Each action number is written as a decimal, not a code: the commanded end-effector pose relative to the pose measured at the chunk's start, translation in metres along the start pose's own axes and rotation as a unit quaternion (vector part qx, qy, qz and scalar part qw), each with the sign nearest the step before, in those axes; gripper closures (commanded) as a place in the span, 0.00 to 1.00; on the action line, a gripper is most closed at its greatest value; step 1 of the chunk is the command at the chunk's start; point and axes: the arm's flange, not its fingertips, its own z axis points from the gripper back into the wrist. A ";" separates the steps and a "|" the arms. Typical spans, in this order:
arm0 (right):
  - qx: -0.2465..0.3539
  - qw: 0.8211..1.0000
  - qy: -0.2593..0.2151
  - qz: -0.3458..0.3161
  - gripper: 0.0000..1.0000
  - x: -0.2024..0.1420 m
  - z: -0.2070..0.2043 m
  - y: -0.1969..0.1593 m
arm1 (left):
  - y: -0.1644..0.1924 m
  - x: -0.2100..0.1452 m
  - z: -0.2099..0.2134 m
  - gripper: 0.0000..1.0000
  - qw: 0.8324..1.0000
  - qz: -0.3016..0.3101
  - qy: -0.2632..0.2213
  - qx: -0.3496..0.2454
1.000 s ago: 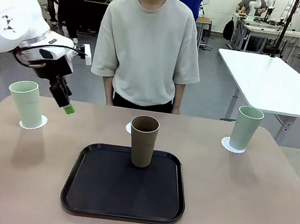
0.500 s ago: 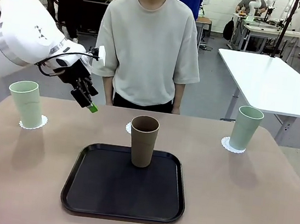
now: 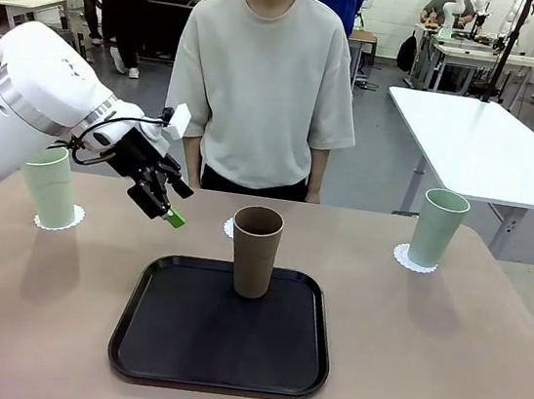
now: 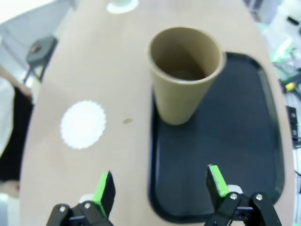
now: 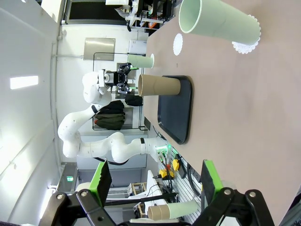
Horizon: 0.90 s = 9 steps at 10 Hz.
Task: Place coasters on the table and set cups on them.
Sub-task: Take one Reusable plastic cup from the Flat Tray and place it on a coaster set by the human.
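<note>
The left pincer (image 3: 169, 208) is hovering with its jaws spread wide and holding nothing, left of the brown cup (image 3: 254, 251), which is standing on the black tray (image 3: 217, 368). An empty coaster (image 4: 83, 124) is lying on the desk (image 3: 443, 360) just behind the tray. The right pincer (image 5: 155, 181) is also gaping wide, empty, facing a pale green cup (image 5: 219, 22) on its coaster (image 5: 245, 46).
</note>
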 end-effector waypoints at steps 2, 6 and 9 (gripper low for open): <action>-0.001 1.000 -0.004 0.002 0.00 0.000 -0.001 0.000 | 0.000 0.000 0.000 0.00 1.000 0.000 0.000 0.000; -0.001 1.000 -0.004 0.002 0.00 0.000 -0.001 0.000 | 0.000 0.000 0.000 0.00 1.000 0.000 0.000 0.000; -0.001 1.000 -0.004 0.002 0.00 0.000 -0.001 0.000 | -0.005 0.000 -0.002 0.00 0.998 -0.031 -0.062 -0.006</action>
